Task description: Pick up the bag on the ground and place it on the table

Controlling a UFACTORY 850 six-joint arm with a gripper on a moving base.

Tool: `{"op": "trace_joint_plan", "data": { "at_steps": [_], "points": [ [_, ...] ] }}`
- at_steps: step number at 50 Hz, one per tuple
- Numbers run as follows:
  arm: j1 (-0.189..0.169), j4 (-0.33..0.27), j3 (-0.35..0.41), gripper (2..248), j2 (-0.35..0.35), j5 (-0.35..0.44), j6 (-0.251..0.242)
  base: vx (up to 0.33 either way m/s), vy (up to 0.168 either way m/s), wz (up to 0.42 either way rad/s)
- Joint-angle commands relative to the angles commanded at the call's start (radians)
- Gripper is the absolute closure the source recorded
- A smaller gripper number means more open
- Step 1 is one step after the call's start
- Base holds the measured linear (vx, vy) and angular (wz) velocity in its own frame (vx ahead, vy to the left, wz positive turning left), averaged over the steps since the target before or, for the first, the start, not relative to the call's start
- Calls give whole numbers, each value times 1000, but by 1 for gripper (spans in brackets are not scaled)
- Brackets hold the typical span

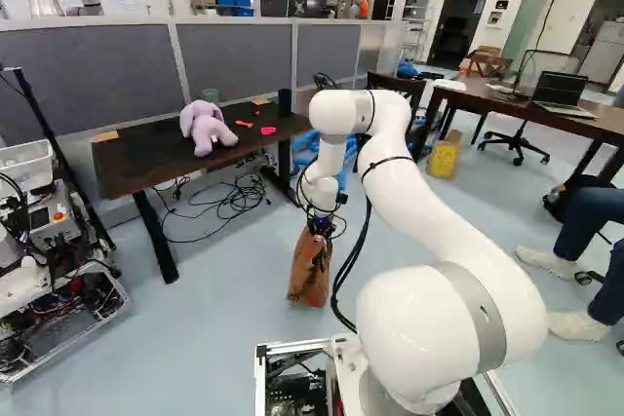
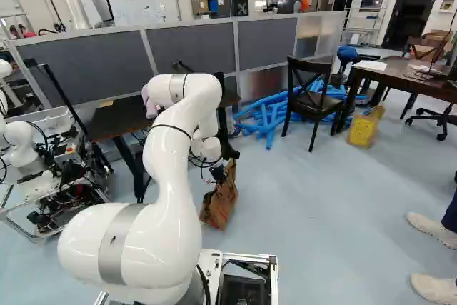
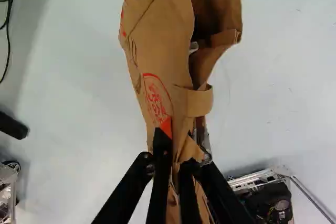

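Pinching paper bag (image 3: 157, 51) up top, tool (image 3: 174, 162) clamped on it; prob. light, floppy, tears easily; best hold: doubled paper, approx. mid-width.

In the left base view, a lilac plush toy (image 1: 205, 132) sits near the middle of the table (image 1: 136, 165); a pink piece (image 1: 268, 131) lies toward its right edge, a black cylinder (image 1: 285, 102) near the far right corner. Cables (image 1: 237, 200) tangle on the floor (image 1: 224, 338). A dark chair (image 2: 312, 101) stands near blue tubes (image 2: 268, 117).
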Motion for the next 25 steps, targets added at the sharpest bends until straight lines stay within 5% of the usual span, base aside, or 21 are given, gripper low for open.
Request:
{"op": "trace_joint_plan", "data": {
  "at_steps": [25],
  "points": [
    [42,-7,169,229,127,0,0,0,0,0]
  ]
}}
